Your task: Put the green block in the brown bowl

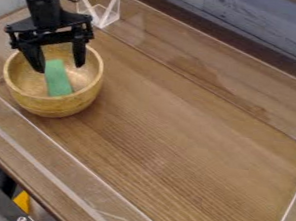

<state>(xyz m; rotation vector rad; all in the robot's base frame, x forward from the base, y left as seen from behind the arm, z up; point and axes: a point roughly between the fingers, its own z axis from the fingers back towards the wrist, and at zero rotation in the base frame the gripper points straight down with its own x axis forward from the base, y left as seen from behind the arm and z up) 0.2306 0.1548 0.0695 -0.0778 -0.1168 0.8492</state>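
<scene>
Green block (58,77) lay inside the brown bowl (32,97), long axis tilted, upper end leaning toward the bowl's far rim. Above the bowl, gripper (49,50) fingers stood spread wide, holding nothing.

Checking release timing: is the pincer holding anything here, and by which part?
Nothing held. The pincer is open above the brown bowl, and the green block lies inside the bowl.

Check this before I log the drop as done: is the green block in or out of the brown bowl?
In. The green block lies inside the brown bowl, leaning on its inner wall, with the gripper open above it.
</scene>
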